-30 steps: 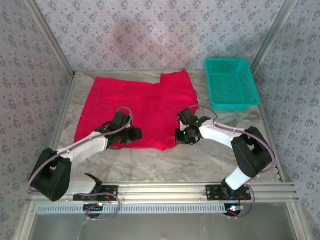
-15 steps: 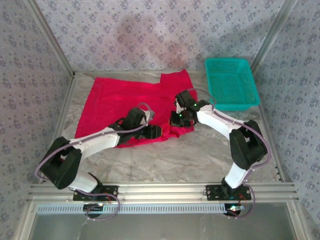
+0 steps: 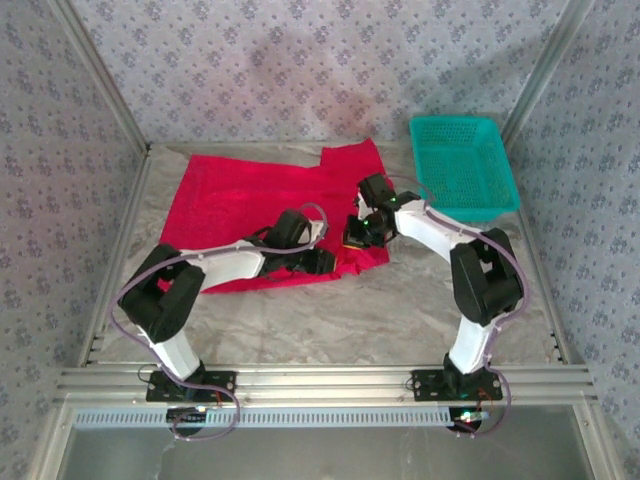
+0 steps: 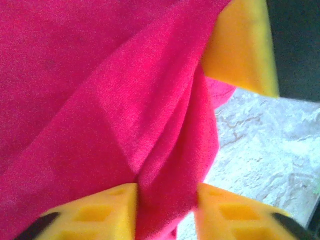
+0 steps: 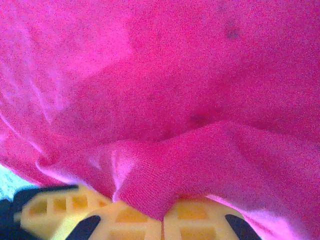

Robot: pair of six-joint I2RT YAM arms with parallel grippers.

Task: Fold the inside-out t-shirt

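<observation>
T-shirt: the inside-out t-shirt lies spread over the centre and upper left of the counter, with its lower right corner lifted and bunched.
Left gripper: your left gripper sits at that corner, just below centre. Its wrist view has a ridge of red cloth between the still-open fingers.
Right gripper: your right gripper, just to the right, is pinched together on a fold of the hem.
Progress: early, as I judge it. You have one corner gathered, no flat fold laid, and most of the shirt left to do.
</observation>
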